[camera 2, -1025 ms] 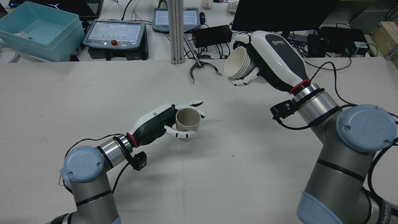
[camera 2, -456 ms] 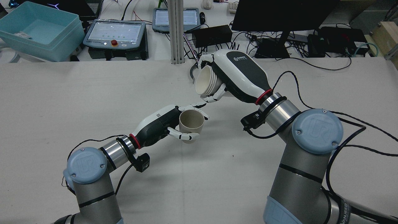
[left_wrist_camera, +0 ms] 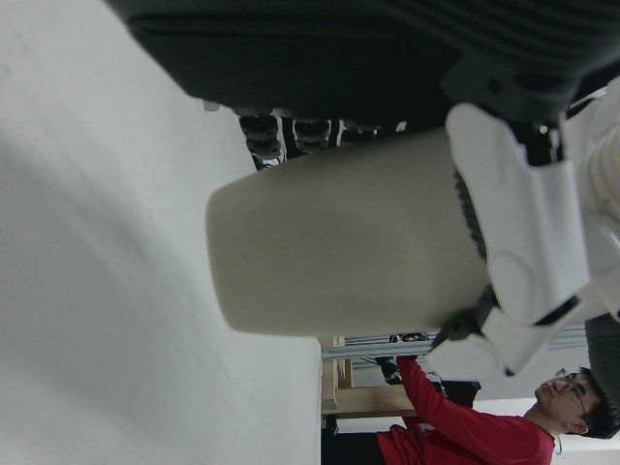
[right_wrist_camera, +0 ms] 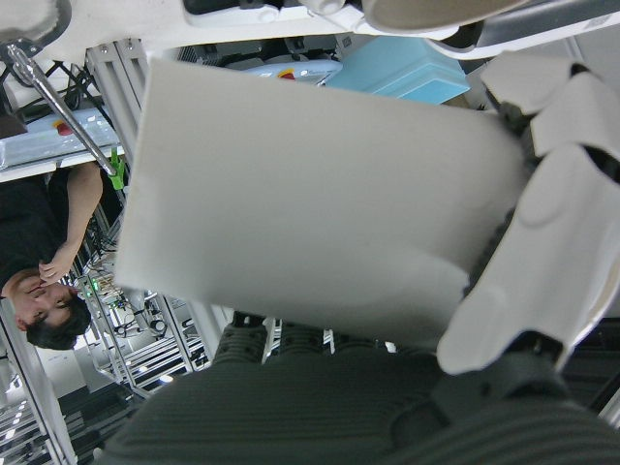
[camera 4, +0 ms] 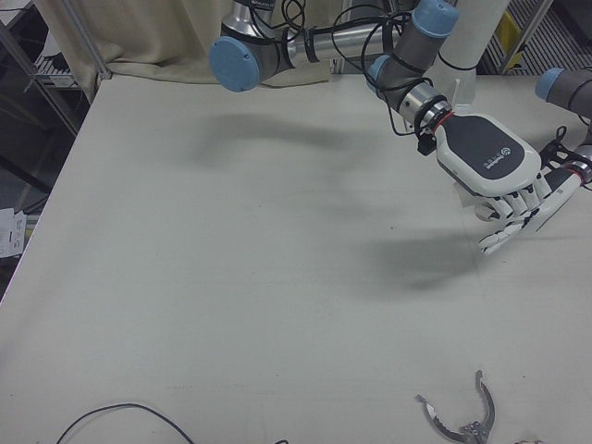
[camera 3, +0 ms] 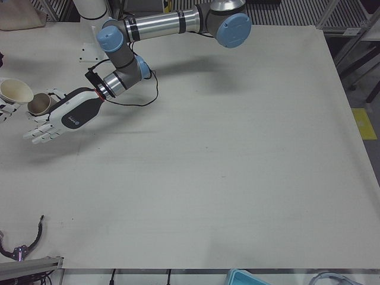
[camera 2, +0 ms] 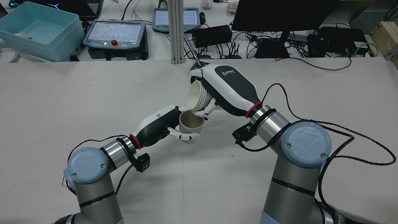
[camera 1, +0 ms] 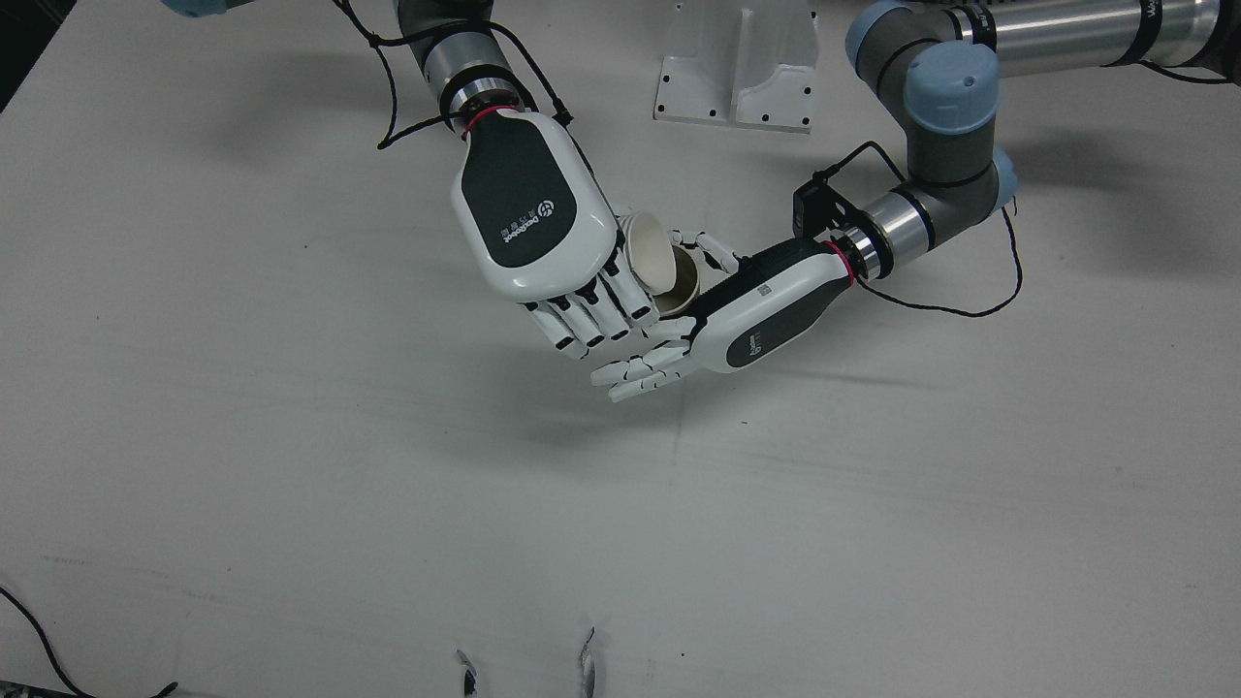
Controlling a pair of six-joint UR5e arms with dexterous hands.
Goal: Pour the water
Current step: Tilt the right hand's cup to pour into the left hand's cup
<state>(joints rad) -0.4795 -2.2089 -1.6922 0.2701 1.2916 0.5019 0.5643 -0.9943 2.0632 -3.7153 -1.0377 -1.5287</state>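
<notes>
My left hand (camera 2: pixel 158 124) is shut on a beige cup (camera 2: pixel 190 125), held upright just above the table. The cup also shows in the front view (camera 1: pixel 686 281) and fills the left hand view (left_wrist_camera: pixel 349 252). My right hand (camera 2: pixel 227 87) is shut on a white paper cup (camera 2: pixel 196 97), tilted so its mouth faces down-left over the beige cup's rim. In the front view the white cup (camera 1: pixel 648 254) sits right above the beige one, between my right hand (camera 1: pixel 533 208) and my left hand (camera 1: pixel 756 315). No water is visible.
A metal claw tool (camera 4: pixel 458 421) lies near the table's far edge, mostly hidden behind my right hand in the rear view. A teal bin (camera 2: pixel 40 29), teach pendants (camera 2: pixel 115 32), a monitor and cables lie beyond the table.
My right hand has swung left and down with the white cup, from high at the right to directly over the beige cup. My left hand has shifted slightly right with its cup.
</notes>
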